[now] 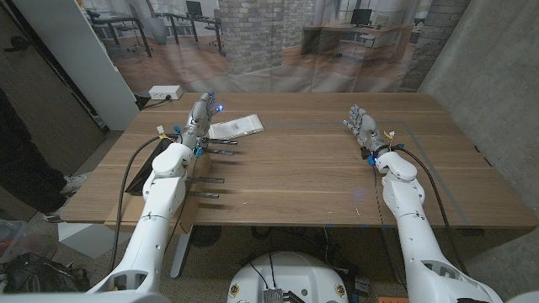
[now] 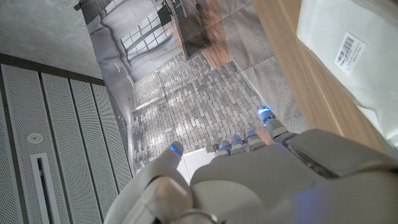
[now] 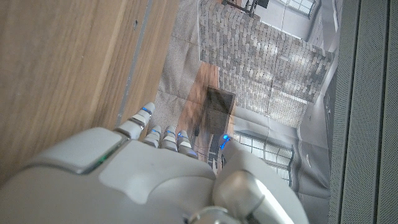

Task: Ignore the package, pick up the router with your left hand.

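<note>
The router (image 1: 141, 171) is a flat black box at the table's left edge, mostly hidden under my left forearm. Its thin black antennas (image 1: 209, 179) stick out to the right across the wood. The package (image 1: 237, 126) is a flat white parcel at the back left, and its barcode label (image 2: 349, 47) shows in the left wrist view. My left hand (image 1: 200, 113) is raised just left of the package and beyond the router, fingers (image 2: 266, 116) extended, holding nothing. My right hand (image 1: 363, 125) stands at the back right, fingers (image 3: 142, 116) apart and empty.
A small white box (image 1: 166, 92) lies on the table's far left corner. A person's dark legs and a shoe (image 1: 74, 181) show at the left edge. Bare wooden tabletop (image 1: 295, 168) spreads between my two arms.
</note>
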You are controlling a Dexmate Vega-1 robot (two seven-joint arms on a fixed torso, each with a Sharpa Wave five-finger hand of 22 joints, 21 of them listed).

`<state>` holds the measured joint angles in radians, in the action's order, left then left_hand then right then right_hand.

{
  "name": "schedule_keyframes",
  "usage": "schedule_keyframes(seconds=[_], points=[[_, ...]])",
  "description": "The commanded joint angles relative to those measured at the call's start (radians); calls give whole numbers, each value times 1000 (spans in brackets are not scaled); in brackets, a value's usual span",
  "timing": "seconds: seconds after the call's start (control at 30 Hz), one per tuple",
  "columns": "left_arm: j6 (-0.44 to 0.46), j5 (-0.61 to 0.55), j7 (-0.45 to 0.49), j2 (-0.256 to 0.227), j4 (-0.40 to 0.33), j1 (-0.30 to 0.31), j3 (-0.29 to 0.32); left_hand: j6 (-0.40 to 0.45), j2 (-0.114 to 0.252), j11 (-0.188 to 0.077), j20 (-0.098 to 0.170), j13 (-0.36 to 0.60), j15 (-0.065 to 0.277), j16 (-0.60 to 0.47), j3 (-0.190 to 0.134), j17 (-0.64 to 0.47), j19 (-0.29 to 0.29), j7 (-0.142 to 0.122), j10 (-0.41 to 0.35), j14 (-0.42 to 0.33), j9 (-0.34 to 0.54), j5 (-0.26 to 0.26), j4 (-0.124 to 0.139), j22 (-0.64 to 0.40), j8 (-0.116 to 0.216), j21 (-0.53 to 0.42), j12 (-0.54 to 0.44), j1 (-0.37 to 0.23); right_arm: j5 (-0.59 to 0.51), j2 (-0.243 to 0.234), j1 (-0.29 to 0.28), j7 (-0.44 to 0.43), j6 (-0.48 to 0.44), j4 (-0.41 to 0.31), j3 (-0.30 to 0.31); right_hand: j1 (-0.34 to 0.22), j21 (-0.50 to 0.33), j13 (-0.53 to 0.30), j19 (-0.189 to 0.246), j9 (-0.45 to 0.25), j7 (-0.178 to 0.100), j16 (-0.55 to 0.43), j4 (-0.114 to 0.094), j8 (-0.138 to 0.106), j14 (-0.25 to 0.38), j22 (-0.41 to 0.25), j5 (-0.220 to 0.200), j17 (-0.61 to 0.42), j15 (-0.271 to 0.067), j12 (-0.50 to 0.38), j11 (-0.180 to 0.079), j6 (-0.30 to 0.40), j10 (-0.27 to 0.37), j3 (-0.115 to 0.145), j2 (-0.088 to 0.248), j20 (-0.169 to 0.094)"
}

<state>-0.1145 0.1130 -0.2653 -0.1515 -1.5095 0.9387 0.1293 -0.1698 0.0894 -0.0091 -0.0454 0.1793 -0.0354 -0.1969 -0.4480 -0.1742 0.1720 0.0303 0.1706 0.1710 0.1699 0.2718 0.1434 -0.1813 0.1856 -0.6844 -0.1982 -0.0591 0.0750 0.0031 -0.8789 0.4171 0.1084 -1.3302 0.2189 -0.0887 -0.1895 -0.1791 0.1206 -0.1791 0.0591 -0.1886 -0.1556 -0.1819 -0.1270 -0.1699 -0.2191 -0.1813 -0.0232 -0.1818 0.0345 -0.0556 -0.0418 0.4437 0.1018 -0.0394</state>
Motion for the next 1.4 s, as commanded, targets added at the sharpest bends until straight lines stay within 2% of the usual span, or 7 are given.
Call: schedule_keyframes(seconds=[0.03,0.1,0.73,0.97,1.1,1.13,1.4], points=[[24,-57,16,-9,-47,4,36,-168,42,-17,-10,2,0,-4,-3,-1,168,-6,158,162,2,5,-11,-1,3,5,-9,-19,-12,10,8,9,1,12,8,7,-5,-4,8,-4,0,-4,1,-5,-6,-3,-5,-3,3,-7,0,-6,-5,6,50,-27],[26,-66,20,-11,-54,4,40,-159,41,0,-12,2,-1,-5,-4,-1,161,-8,152,154,2,4,-14,-1,5,5,-10,-23,-13,10,10,10,2,15,8,7,-5,-4,8,-4,1,-4,1,-5,-6,-3,-5,-3,3,-6,0,-6,-5,6,50,-27],[59,-137,29,-47,-98,-4,67,-99,24,2,-43,4,-3,-14,-7,-1,107,-23,89,83,3,0,-38,1,12,6,-23,-49,-17,12,20,10,7,32,8,9,-5,-4,8,-4,1,-4,3,-5,-6,-3,-5,-2,5,-6,0,-7,-7,6,49,-26],[74,-148,19,-59,-110,-10,73,-89,11,-3,-44,4,0,-12,-5,-1,96,-23,75,69,4,-4,-51,2,11,8,-25,-60,-17,12,24,10,10,39,8,9,-5,-4,7,-4,3,-3,4,-5,-5,-3,-6,-2,6,-6,0,-7,-7,7,48,-26],[83,-156,12,-69,-115,-15,74,-82,4,6,-42,4,1,-11,-3,-1,90,-18,66,59,4,-6,-59,2,10,11,-26,-66,-16,11,26,11,11,45,8,9,-5,-4,7,-4,3,-3,5,-5,-5,-3,-6,-1,6,-6,0,-7,-7,7,48,-25],[85,-158,9,-72,-116,-16,74,-81,-2,-4,-41,4,3,-9,-2,-1,89,-18,64,57,4,-7,-65,2,9,14,-24,-71,-16,11,27,11,12,46,8,9,-5,-4,7,-4,3,-3,5,-5,-6,-3,-6,-1,6,-6,0,-7,-7,7,48,-25],[112,-180,-10,-99,-134,-21,71,-83,-39,-7,-34,5,9,-4,10,-1,79,-17,61,47,4,-16,-94,3,4,23,-19,-89,-15,11,31,11,15,55,9,9,-5,-4,8,-4,3,-3,6,-6,-5,-3,-6,-1,6,-7,0,-7,-6,8,46,-25]])
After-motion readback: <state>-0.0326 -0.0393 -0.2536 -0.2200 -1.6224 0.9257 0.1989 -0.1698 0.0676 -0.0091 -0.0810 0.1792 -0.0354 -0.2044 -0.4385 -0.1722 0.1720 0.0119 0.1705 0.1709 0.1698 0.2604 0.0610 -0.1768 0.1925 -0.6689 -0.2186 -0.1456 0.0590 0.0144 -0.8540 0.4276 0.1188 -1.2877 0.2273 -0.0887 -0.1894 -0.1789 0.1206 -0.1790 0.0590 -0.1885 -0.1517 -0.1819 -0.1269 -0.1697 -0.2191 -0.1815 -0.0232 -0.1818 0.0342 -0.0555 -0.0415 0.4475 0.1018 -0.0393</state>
